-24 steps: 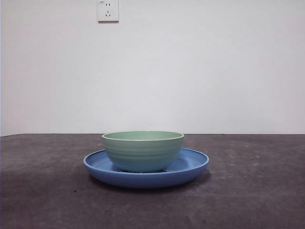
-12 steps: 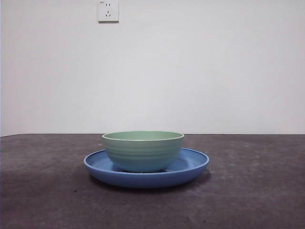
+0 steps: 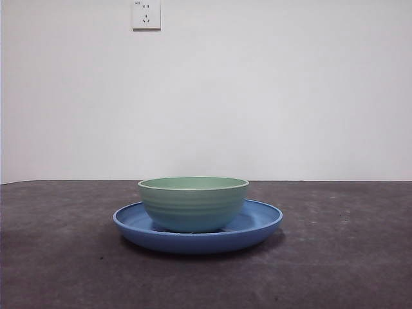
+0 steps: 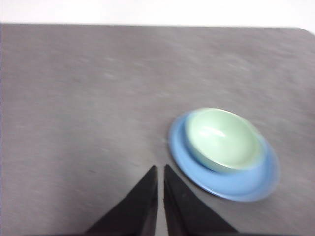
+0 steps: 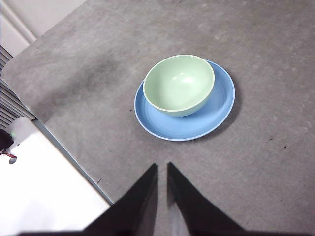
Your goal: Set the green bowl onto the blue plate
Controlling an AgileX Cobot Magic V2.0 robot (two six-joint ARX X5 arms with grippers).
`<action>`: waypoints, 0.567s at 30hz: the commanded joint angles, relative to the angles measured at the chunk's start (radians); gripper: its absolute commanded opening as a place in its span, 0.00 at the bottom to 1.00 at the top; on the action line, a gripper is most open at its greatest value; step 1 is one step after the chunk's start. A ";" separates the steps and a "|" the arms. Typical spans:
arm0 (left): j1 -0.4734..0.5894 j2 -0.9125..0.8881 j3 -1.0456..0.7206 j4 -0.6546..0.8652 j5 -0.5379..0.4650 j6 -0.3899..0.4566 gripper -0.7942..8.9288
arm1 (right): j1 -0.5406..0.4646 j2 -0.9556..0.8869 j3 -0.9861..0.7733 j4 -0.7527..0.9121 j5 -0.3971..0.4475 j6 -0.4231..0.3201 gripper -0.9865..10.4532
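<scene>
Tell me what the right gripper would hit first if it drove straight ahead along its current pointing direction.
Probably bare table. The right gripper points at the grey surface just short of the blue plate, which carries the green bowl. Depth is unclear, so it might reach the plate's near rim.

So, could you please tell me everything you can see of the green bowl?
The green bowl is pale mint, round and glossy, like glazed ceramic or plastic, with faint horizontal ridges outside and a lighter rim. It stands upright and empty, its smooth inside catching a highlight. It rests on the blue plate, which is wider, and sits off-centre, nearer one side of the plate's rim. Nothing else touches it; both grippers are clear of it.
</scene>
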 commanded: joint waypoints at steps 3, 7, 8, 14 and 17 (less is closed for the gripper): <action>0.077 -0.072 -0.215 0.241 -0.012 0.125 0.10 | 0.005 0.006 0.008 0.010 0.000 -0.007 0.11; 0.138 -0.154 -0.388 0.409 -0.013 0.156 0.10 | 0.005 0.005 0.008 0.010 0.000 -0.007 0.11; 0.156 -0.178 -0.428 0.445 -0.013 0.156 0.10 | 0.005 0.005 0.008 0.010 0.000 -0.007 0.11; 0.233 -0.292 -0.593 0.530 -0.014 0.144 0.10 | 0.005 0.005 0.008 0.010 0.000 -0.007 0.11; 0.263 -0.317 -0.631 0.532 -0.015 0.144 0.10 | 0.005 0.005 0.008 0.010 -0.001 -0.007 0.11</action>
